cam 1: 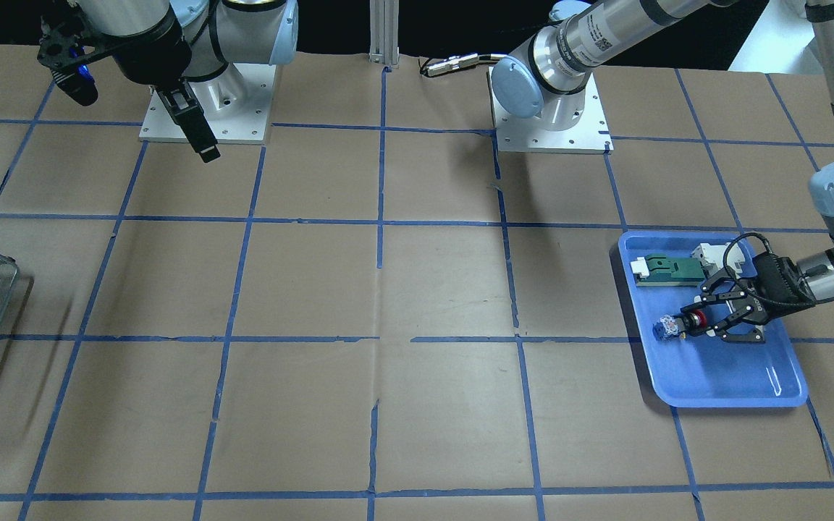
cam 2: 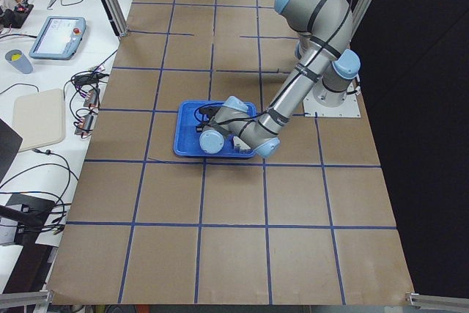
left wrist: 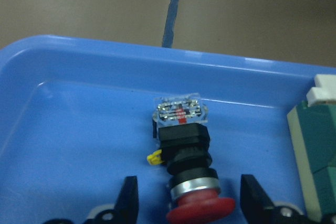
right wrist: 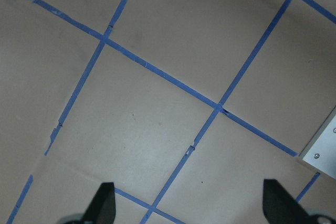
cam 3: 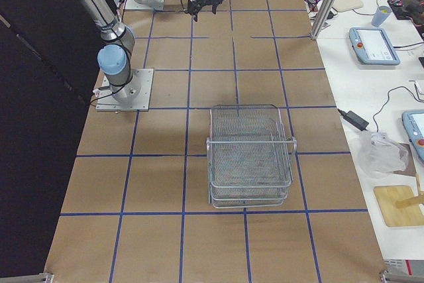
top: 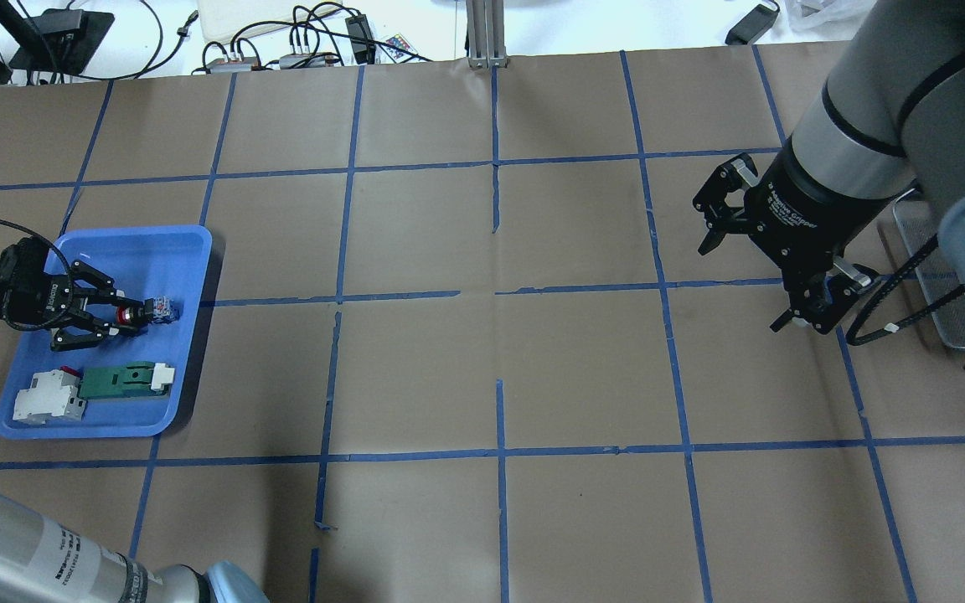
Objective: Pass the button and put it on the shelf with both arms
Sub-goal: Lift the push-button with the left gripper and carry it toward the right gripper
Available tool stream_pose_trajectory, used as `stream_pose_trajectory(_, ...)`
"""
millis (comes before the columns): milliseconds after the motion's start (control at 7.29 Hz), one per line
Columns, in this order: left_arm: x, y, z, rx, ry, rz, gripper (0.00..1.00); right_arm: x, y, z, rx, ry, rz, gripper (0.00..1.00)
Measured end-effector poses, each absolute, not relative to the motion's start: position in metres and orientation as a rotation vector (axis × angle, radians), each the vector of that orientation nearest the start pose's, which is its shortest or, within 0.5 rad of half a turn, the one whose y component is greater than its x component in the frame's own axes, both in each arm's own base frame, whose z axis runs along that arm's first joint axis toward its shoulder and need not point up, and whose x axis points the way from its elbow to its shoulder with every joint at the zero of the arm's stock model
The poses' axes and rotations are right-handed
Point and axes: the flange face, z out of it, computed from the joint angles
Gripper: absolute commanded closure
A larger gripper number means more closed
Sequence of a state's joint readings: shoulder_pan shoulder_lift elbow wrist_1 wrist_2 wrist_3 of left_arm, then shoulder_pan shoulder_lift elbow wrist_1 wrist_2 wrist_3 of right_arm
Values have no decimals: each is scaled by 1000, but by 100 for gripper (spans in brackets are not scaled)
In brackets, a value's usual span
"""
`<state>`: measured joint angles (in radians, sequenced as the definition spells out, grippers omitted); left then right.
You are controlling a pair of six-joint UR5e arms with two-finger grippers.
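The button [cam 1: 680, 324] lies on its side in the blue tray [cam 1: 721, 376], red cap toward my left gripper [cam 1: 708, 322]. That gripper is low in the tray and open, one finger on each side of the red cap with a gap on both sides. In the left wrist view the button [left wrist: 185, 177] lies between the fingertips [left wrist: 129, 195]. It also shows in the overhead view [top: 146, 312]. My right gripper [top: 742, 264] is open and empty above the table. The wire shelf [cam 3: 248, 157] stands on the table's right end, partly hidden in the overhead view [top: 935, 285].
A green-and-white flat part [top: 122, 379] and a white-and-red block [top: 47, 398] lie in the same tray [top: 156, 251], close beside the left gripper [top: 122, 314]. Blue tape lines grid the brown table. The right wrist view shows table and the edge of a bolted plate.
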<state>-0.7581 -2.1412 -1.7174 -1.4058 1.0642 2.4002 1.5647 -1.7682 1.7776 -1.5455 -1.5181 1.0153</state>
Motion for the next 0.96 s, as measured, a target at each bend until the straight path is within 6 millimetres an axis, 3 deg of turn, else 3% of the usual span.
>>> stream_pose_trajectory(548, 286, -534, 157, -1619, -1965, 708, 100, 132, -419, 480, 1557, 2673, -36, 0)
stream_pose_trajectory(685, 273, -544, 166, -1605, -1954, 736, 100, 131, -421, 481, 1621, 2637, -53, 0)
stream_pose_trajectory(960, 214, -568, 195, -1645, -1869, 778, 100, 132, -422, 482, 1746, 2552, -50, 0)
